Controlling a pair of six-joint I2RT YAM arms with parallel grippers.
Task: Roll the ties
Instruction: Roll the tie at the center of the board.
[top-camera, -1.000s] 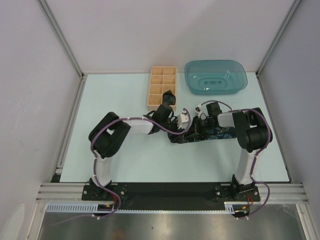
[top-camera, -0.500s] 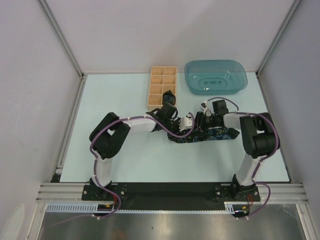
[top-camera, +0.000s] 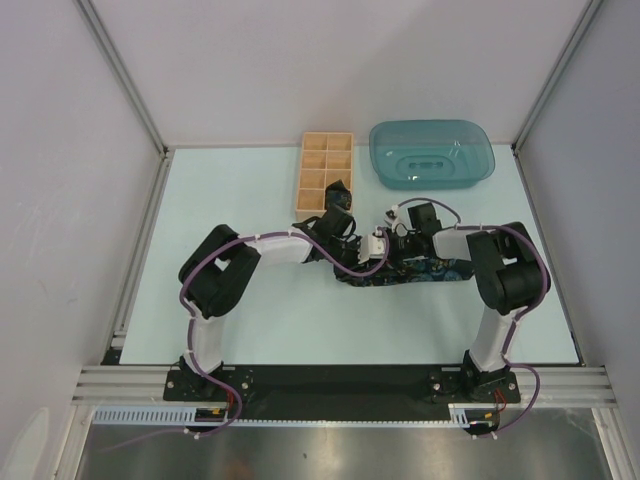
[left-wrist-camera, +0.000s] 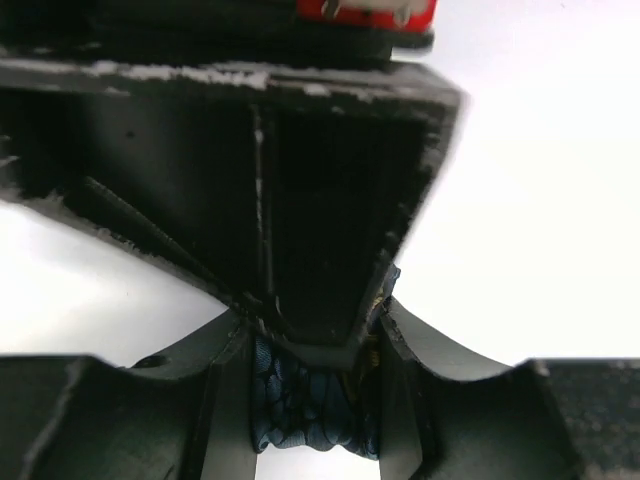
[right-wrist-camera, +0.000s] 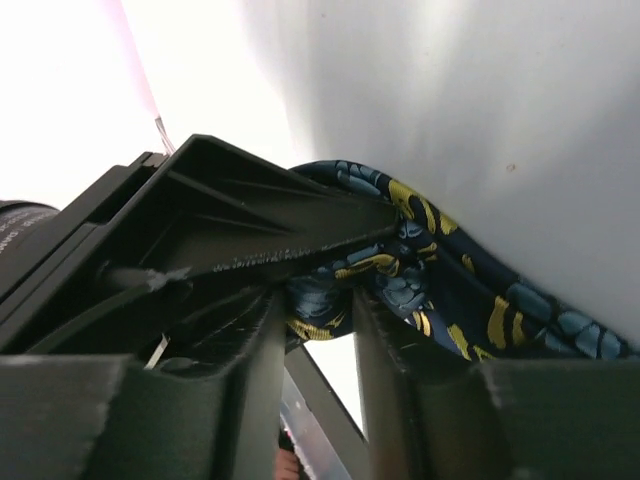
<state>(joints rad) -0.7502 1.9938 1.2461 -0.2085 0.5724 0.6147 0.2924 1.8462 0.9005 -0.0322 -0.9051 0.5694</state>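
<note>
Rolling seems barely started. The left hand (left-wrist-camera: 312, 395) is partly closed on a fold of the dark navy, blue-and-yellow speckled fabric necktie (top-camera: 430, 269), which lies stretched along the pale bench (top-camera: 250, 320). Just beside it, the right hand (right-wrist-camera: 318, 320) pinches bunched fabric. The next move likely calls for winding the gripped part over itself, kept taut.

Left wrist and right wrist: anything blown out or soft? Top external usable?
Left wrist: table clipped to white, own fingers soft, only a sliver of tie readable. Right wrist: upper left blown out with pink fringing, tie pattern sharp, fingers blurred. Top external: evenly lit and sharp, tie a dark strip with little detail.
</note>
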